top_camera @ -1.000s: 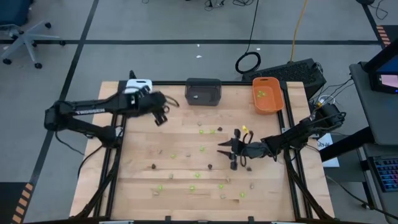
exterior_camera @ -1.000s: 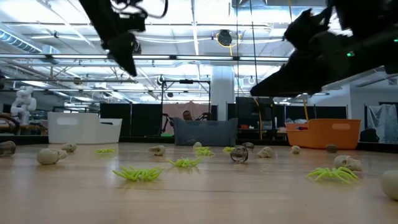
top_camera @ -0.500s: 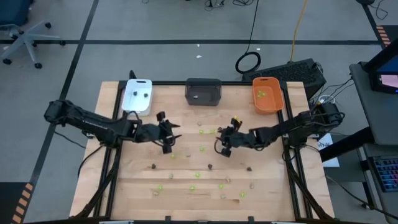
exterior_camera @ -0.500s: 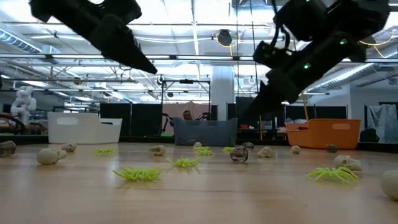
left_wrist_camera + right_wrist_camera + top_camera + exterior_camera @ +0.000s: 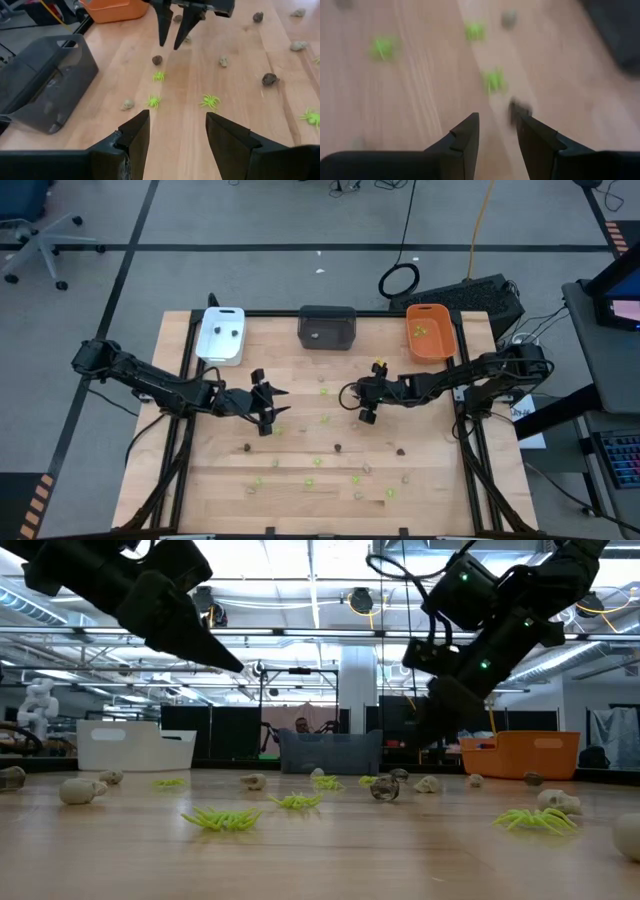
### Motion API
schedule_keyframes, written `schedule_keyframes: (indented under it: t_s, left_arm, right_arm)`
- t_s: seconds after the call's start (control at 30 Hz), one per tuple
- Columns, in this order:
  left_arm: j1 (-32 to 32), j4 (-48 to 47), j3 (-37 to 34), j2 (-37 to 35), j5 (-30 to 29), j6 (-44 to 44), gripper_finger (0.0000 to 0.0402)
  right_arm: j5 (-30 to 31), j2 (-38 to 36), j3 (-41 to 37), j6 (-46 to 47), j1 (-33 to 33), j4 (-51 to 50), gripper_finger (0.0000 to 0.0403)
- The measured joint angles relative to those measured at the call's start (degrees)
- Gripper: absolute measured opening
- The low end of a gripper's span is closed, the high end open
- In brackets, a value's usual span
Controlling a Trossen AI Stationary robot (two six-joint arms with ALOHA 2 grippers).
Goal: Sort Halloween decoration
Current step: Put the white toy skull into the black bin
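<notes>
Wooden table (image 5: 200, 480) carries scattered Halloween decoration (image 5: 324, 419), mostly below the dark grey tray (image 5: 327, 327). Left gripper (image 5: 268, 408) is half-spread, empty, lower-left of that tray; right gripper (image 5: 364, 402) is part-spread, empty, lower-right. Suggest centring over one piece, descending straight, pinching gently.

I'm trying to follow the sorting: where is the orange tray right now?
In the high view the orange tray sits at the table's far edge on the right arm's side, to the right of the dark grey tray, with a few lime green pieces inside.
</notes>
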Motion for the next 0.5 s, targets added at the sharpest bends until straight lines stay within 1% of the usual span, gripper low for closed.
schedule_keyframes:
  t_s: [0.1,0.23,0.37,0.5]
  left_arm:
    - [0.02,-0.03,-0.37,0.00,-0.03,-0.09,0.0192]
    - [0.02,0.57,-0.38,0.61,-0.10,-0.17,0.0192]
    - [0.02,2.30,-0.37,2.15,-0.04,-0.20,0.0192]
    - [0.02,3.97,-0.36,4.31,0.06,0.07,0.0192]
  right_arm:
    - [-0.25,-0.46,0.10,3.23,0.70,-5.78,0.0120]
    - [-1.32,-1.33,3.39,6.13,2.35,-17.92,0.0120]
    - [-1.37,-2.48,7.54,5.18,4.23,-27.39,0.0120]
    - [-2.61,-2.73,8.42,2.99,5.16,-33.67,0.0120]
